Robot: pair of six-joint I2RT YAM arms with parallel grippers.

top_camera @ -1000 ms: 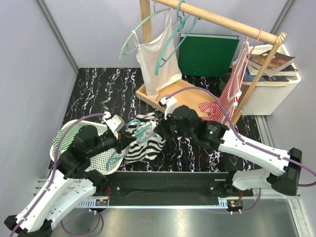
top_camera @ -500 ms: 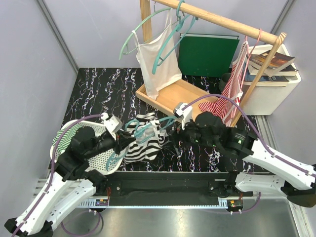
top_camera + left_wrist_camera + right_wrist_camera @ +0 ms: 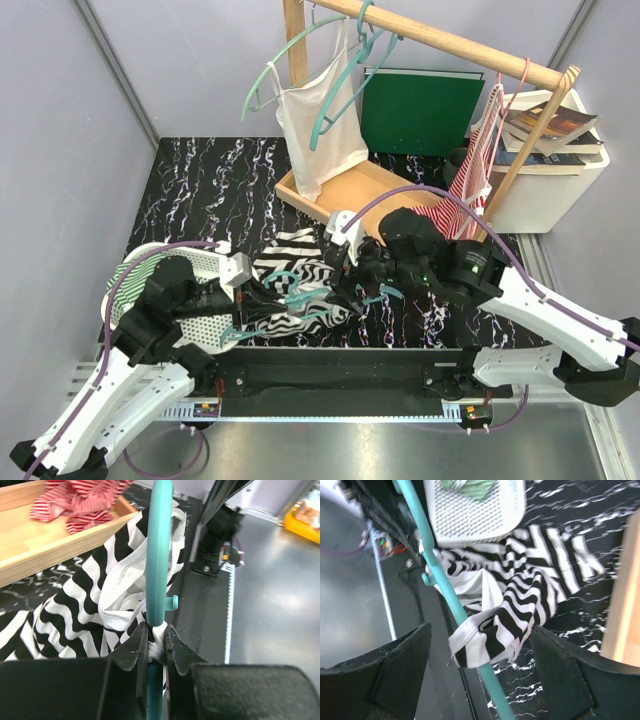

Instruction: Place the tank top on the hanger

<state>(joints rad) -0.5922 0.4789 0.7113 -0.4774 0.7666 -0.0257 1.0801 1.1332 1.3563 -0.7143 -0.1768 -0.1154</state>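
The thin teal plastic hanger point(image 3: 159, 555) lies with its long axis left to right along the near edge of the black marbled bench point(image 3: 200, 180), reaching from one arm to the other. Its hook points toward the far side of the bench. The black-and-white striped tank top point(image 3: 292, 247) lies crumpled beneath it, one white strap looped over the bar. The left pincer point(image 3: 156, 636) is clamped tight on the bar and a fold of strap. The right pincer point(image 3: 481, 630) gapes wide astride the bar, gripping nothing. A second earlier it was shut at the garment's right edge, and the left pincer sat farther from the near edge.
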